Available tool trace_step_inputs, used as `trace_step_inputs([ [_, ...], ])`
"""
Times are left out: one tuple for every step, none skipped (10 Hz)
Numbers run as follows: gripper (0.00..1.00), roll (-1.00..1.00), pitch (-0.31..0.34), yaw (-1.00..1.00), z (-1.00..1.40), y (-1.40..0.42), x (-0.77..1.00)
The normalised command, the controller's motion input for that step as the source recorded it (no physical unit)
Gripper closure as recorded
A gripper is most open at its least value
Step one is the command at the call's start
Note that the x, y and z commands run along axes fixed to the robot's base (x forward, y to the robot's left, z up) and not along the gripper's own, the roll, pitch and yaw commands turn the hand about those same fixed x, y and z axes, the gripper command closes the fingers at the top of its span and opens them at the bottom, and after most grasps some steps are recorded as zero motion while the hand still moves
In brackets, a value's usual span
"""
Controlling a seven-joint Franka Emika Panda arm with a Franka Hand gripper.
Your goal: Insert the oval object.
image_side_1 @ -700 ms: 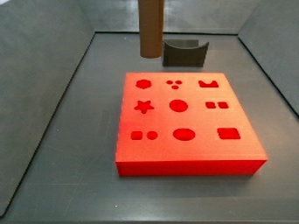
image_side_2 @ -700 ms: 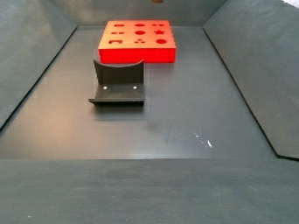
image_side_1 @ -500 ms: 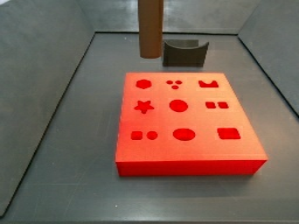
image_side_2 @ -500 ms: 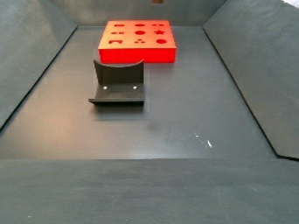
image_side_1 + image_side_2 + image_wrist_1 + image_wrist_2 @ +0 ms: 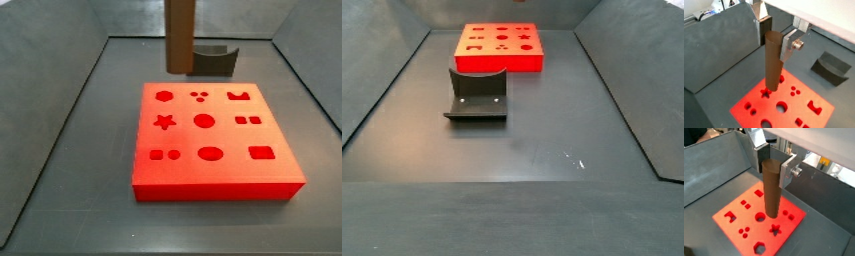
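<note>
My gripper (image 5: 774,37) is shut on the oval object (image 5: 773,60), a long smooth brown peg that hangs upright from between the silver fingers; both wrist views show this (image 5: 774,165). The peg (image 5: 771,190) hangs above the red block (image 5: 751,210), which has several shaped holes. In a side view the peg (image 5: 181,35) comes down from the top edge, its lower end over the far edge of the red block (image 5: 187,138). An oval hole (image 5: 211,154) lies in the block's near row. The gripper itself is out of both side views.
The fixture (image 5: 211,60), a dark L-shaped bracket, stands on the floor just beyond the red block (image 5: 502,62); it also shows in the other side view (image 5: 477,95) and a wrist view (image 5: 832,67). Grey walls enclose the floor on the sides.
The peg has shifted slightly to the right and a little lower in the side view. The red block and the fixture have not moved.
</note>
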Motion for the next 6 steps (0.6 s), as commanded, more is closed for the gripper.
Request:
trace_step_inputs([
  [1.00,0.20,0.000,0.01,0.00,-0.49,0.59],
  [1.00,0.25,0.013,0.04,0.00,-0.51,0.67],
  [1.00,0.21,0.000,0.00,-0.01,-0.48,0.69],
  [1.00,0.15,0.000,0.00,-0.10,-0.41,0.69],
  [1.00,0.07,-0.040,-0.01,-0.28,-0.29,0.67],
  [1.00,0.02,-0.067,-0.03,-0.35,-0.23,0.67],
])
